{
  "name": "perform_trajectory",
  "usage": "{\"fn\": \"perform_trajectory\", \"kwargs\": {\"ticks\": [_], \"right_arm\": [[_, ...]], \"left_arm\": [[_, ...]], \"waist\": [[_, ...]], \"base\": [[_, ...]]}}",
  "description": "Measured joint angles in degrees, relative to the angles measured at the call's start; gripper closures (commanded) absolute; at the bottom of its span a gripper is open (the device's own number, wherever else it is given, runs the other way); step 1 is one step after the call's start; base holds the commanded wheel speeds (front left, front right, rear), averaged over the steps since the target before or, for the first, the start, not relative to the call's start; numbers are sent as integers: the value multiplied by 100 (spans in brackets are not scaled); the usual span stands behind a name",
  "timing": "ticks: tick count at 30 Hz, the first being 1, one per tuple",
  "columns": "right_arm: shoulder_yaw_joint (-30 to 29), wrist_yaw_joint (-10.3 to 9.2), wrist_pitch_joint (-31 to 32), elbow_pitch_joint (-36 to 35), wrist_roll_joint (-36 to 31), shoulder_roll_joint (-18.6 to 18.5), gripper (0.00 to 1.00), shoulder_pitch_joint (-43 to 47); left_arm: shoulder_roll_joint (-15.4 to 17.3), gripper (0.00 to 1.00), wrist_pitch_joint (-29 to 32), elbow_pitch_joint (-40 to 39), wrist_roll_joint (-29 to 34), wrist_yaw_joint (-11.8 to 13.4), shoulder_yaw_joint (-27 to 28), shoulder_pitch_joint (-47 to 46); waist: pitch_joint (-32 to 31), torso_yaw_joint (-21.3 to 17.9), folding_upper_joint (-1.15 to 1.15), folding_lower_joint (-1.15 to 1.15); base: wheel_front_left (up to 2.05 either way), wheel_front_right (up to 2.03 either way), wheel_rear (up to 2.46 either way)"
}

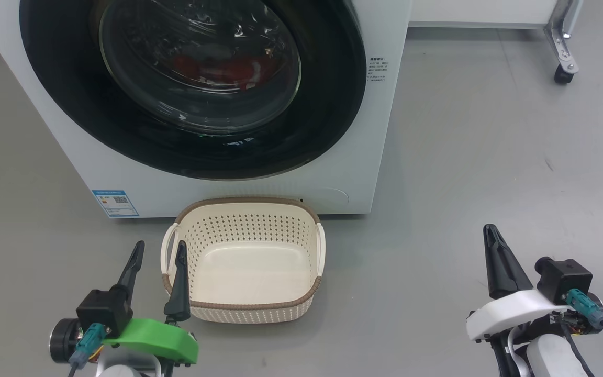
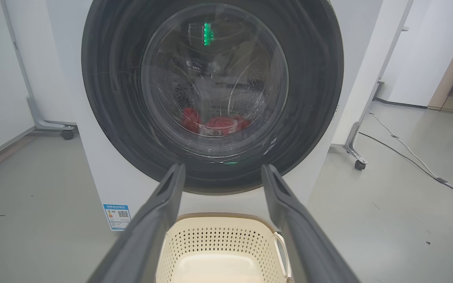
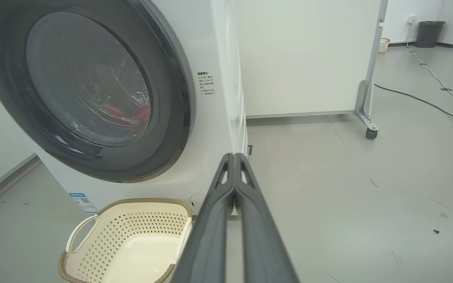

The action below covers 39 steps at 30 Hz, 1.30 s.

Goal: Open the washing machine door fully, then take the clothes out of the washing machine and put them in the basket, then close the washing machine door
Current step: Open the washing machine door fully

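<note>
Operator: Door status?

Technician: Shut. The washing machine door (image 1: 199, 68) sits flush against the front of the washing machine (image 1: 228, 188), with its glossy black rim and glass bowl facing outward.

Operator: Location of the clothes?

Technician: Inside the drum. The clothes (image 1: 238, 68) lie low behind the glass and show as red patches.

Operator: Basket position?

Technician: The basket (image 1: 244, 200) stands upright on the floor (image 1: 464, 157), just beside the foot of the machine and below the door. Its cream bottom is fully in view. A blue sticker (image 1: 115, 203) is on the machine's lower front, to the left of the basket.

Operator: Left gripper?

Technician: The left gripper (image 1: 160, 246) hovers low by the basket's left handle, with its fingers apart. In the head view one finger overlaps the basket's left rim; contact cannot be determined.

Operator: Right gripper?

Technician: The right gripper (image 1: 491, 233) hangs over bare floor, well to the right of the basket. Its fingers are pressed together along their length, with no object between them.
</note>
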Motion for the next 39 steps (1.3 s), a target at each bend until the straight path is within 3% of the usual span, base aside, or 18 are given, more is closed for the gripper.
{"fn": "perform_trajectory", "kwargs": {"ticks": [13,19,27,39], "right_arm": [[-124,209,1,49,537,63,100,-477],[-274,298,109,91,1085,76,100,-951],[-719,303,495,152,2304,121,100,-1773],[-1539,319,1493,555,4789,157,100,-3090]], "left_arm": [[-10,0,-16,-252,8,-1,-48,-74],[-18,0,-16,-324,57,-1,-77,-285],[-27,0,-18,-456,109,-7,-182,-599],[-51,0,-18,-483,108,-65,-364,-995]], "waist": [[453,154,0,0],[760,253,0,0],[1211,410,0,0],[1782,726,0,0]], "base": [[0,0,0],[0,0,0],[0,0,0],[0,0,0]]}}
